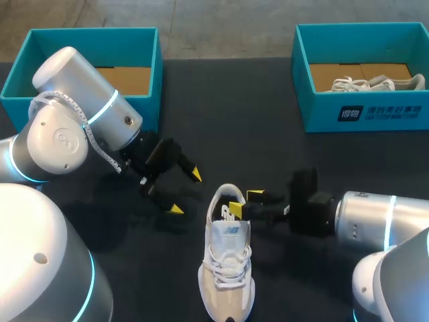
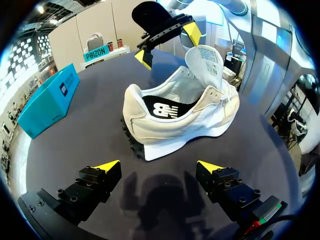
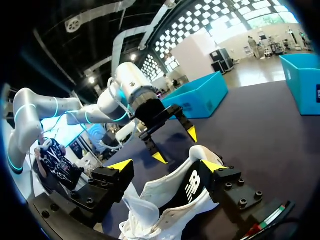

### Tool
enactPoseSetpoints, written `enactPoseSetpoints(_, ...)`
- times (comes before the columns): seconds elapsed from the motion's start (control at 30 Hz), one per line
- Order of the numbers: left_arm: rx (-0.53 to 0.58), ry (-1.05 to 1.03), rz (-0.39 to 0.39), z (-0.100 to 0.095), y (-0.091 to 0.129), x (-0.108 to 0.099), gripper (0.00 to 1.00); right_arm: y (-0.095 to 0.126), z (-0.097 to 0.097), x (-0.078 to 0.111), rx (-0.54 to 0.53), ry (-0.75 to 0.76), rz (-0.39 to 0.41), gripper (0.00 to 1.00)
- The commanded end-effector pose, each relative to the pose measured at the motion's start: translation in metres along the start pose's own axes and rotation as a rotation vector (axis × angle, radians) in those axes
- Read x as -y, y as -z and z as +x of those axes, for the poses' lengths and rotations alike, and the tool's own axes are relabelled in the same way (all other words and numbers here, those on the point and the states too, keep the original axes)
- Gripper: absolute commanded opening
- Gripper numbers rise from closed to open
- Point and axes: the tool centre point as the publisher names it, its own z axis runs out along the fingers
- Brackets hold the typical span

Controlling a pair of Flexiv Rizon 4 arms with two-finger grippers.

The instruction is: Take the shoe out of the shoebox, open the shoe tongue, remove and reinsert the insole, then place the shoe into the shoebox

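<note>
Two grippers, both released: my left gripper [image 1: 186, 192] hangs empty near the heel of the white fabric lace-up shoe [image 1: 228, 282] standing on the black table [image 1: 268, 134], my right gripper [image 1: 245, 202] is spread about its collar; advise bracing the heel, then pinching the black insole [image 2: 162, 109] at its rear edge.

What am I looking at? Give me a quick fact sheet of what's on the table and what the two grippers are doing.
Shoe: white sneaker, on the table, outside both boxes
Insole: inside the sneaker
Left box: teal, no shoe visible in it
Right box: teal, holds a second shoe
Left gripper: open, beside the sneaker, holding nothing
Right gripper: open, at the sneaker's heel opening
</note>
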Motion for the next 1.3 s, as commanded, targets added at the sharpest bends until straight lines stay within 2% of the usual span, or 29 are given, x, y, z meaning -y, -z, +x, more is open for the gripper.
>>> enactPoseSetpoints(0.03,0.0,0.0,-0.004,0.0,-0.001,0.0,1.0,0.024,0.015,-0.004,0.064,-0.001,0.027,0.85)
enactPoseSetpoints(0.17,0.0,0.0,-0.004,0.0,-0.001,0.0,1.0,0.029,0.022,-0.008,0.131,0.001,0.054,0.83)
enactPoseSetpoints(0.23,0.0,0.0,-0.004,0.0,-0.001,0.0,1.0,0.031,0.024,-0.011,0.161,0.0,0.064,0.77)
enactPoseSetpoints(0.33,0.0,0.0,-0.004,0.0,-0.001,0.0,1.0,0.032,0.026,-0.015,0.229,-0.006,0.09,0.52)
enactPoseSetpoints(0.43,0.0,0.0,-0.004,0.0,-0.001,0.0,1.0,0.031,0.027,-0.02,0.284,-0.011,0.109,0.42)
enactPoseSetpoints(0.47,0.0,0.0,-0.004,0.0,-0.001,0.0,1.0,0.03,0.027,-0.021,0.285,-0.011,0.111,0.33)
enactPoseSetpoints(0.53,0.0,0.0,-0.004,0.0,-0.001,0.0,1.0,0.028,0.028,-0.024,0.312,-0.015,0.12,0.08)
enactPoseSetpoints(0.57,0.0,0.0,-0.004,0.0,-0.001,0.0,1.0,0.026,0.028,-0.025,0.335,-0.019,0.127,0.0)
enactPoseSetpoints(0.67,0.0,0.0,-0.004,0.0,-0.001,0.0,1.0,0.02,0.027,-0.026,0.408,-0.027,0.161,0.0)
enactPoseSetpoints(0.77,0.0,0.0,-0.004,0.0,-0.001,0.0,1.0,0.014,0.028,-0.027,0.539,-0.036,0.198,0.0)
enactPoseSetpoints(1.23,0.0,-0.002,-0.003,0.0,0.0,0.001,1.0,0.014,0.028,-0.027,0.539,-0.036,0.198,0.0)
enactPoseSetpoints(1.3,-0.011,-0.005,-0.009,0.0,0.005,0.004,1.0,0.009,0.028,-0.026,0.526,-0.034,0.195,0.0)
